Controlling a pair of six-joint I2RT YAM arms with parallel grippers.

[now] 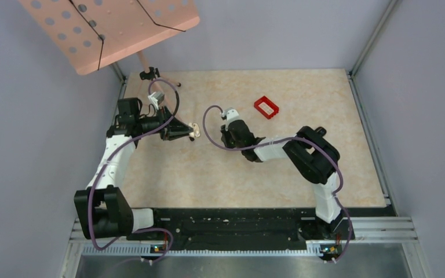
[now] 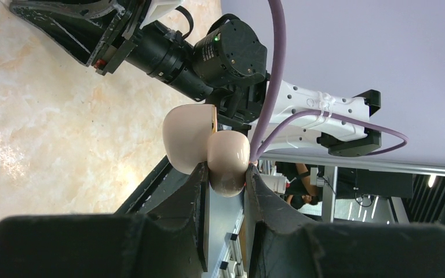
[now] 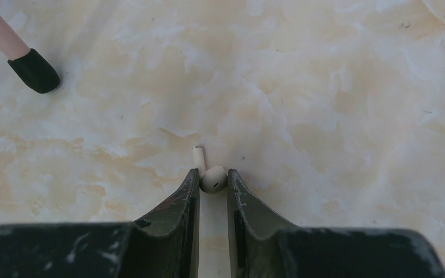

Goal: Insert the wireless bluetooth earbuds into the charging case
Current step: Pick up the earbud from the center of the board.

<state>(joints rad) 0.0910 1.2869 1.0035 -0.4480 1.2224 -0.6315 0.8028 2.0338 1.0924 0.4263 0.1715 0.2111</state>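
My left gripper (image 2: 227, 174) is shut on the charging case (image 2: 229, 157), which here is glossy pale cream, not black. Its lid (image 2: 188, 136) stands open to the left. In the top view the left gripper (image 1: 181, 131) holds the case (image 1: 194, 130) out over the left middle of the table. My right gripper (image 3: 213, 177) is shut on a pale cream earbud (image 3: 213, 179) at its fingertips, the stem pointing away past the left finger. In the top view the right gripper (image 1: 226, 139) is a short way right of the case. No dark earbud is in view.
A red rectangular tray (image 1: 267, 107) lies at the back right of the middle. A pink perforated board (image 1: 110, 29) on a stand overhangs the back left corner; a black-capped stand foot (image 3: 33, 69) rests on the table. The right arm (image 2: 208, 52) shows beyond the case.
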